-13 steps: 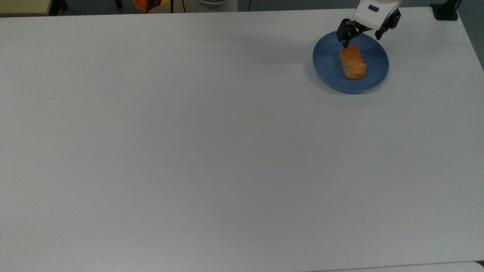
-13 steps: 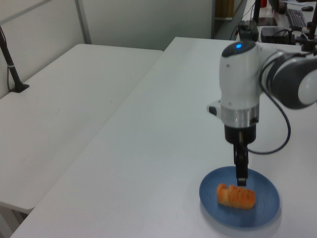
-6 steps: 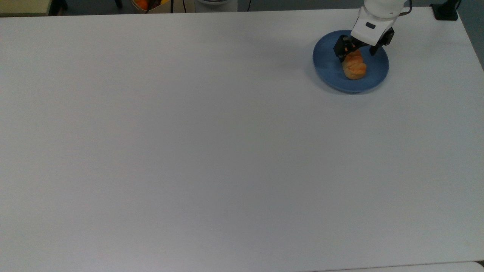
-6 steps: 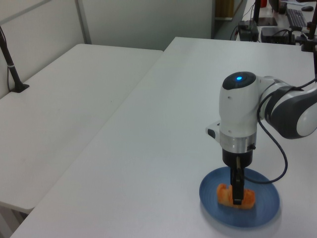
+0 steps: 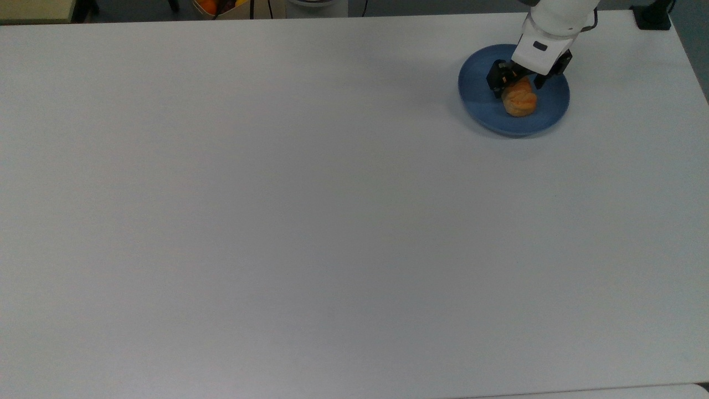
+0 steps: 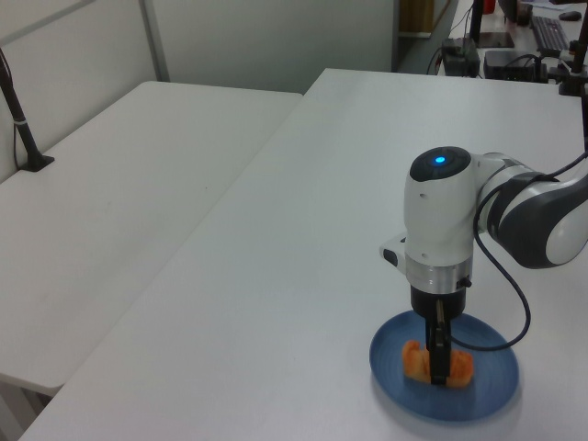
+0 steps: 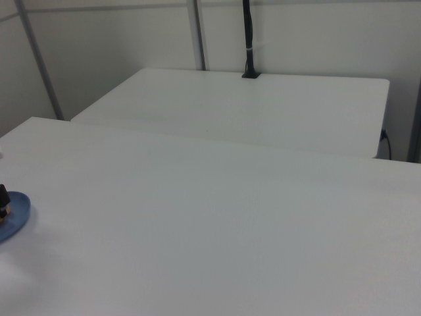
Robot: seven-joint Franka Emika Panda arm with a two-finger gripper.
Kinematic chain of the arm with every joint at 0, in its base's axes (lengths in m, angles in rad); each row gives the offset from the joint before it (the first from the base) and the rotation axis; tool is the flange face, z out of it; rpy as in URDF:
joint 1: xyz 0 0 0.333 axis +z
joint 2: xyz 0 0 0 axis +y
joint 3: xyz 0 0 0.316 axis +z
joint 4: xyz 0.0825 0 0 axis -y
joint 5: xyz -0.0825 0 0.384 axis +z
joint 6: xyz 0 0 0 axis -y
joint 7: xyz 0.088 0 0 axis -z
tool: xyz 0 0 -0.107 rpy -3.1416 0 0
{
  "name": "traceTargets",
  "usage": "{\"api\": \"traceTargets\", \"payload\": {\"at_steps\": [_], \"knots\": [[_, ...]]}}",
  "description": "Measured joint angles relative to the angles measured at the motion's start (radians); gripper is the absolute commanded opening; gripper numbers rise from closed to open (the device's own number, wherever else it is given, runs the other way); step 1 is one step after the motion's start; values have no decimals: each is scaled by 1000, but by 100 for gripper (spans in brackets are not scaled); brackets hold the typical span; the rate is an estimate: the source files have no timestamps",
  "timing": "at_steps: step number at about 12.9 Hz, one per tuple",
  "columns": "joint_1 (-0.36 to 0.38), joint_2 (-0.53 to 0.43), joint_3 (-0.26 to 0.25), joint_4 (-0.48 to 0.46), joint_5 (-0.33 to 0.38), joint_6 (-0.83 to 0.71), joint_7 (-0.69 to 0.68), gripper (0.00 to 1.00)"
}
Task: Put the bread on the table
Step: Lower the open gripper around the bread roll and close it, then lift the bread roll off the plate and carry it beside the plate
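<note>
A: How many of each thing do you count?

B: One bread (image 5: 519,101), a golden-orange roll, lying on one round blue plate (image 5: 548,113). One pincer (image 5: 515,82) on one white arm (image 6: 443,220), and the white table (image 5: 310,221) carrying it all. A second white table (image 6: 110,230) stands beside it in the left view.

A: Where is the plate?

B: Near the far right corner of the table in the top view; near the bottom right in the left view, where the plate (image 6: 487,386) sits under the arm.

A: And the pincer?

B: Lowered over the bread, one black finger (image 5: 494,80) on either side of the roll's far end in the top view. Whether the fingers press the crust or stand just off it, I cannot tell.

A: What is hidden or cut off?

B: The arm covers the far end of the bread in the top view. In the left view a finger (image 6: 439,354) crosses the middle of the bread (image 6: 415,360). In the right view the plate (image 7: 16,214) is cut off by the right view's left edge.
</note>
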Motion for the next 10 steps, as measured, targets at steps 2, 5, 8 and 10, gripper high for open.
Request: {"api": "traceTargets", "payload": {"at_steps": [2,5,8,10], "knots": [[0,2,0,-1,0,0,0,53],[0,2,0,-4,0,0,0,35],[-2,-3,0,-3,-1,-4,0,36],[-8,-12,0,4,-1,-9,0,36]]}}
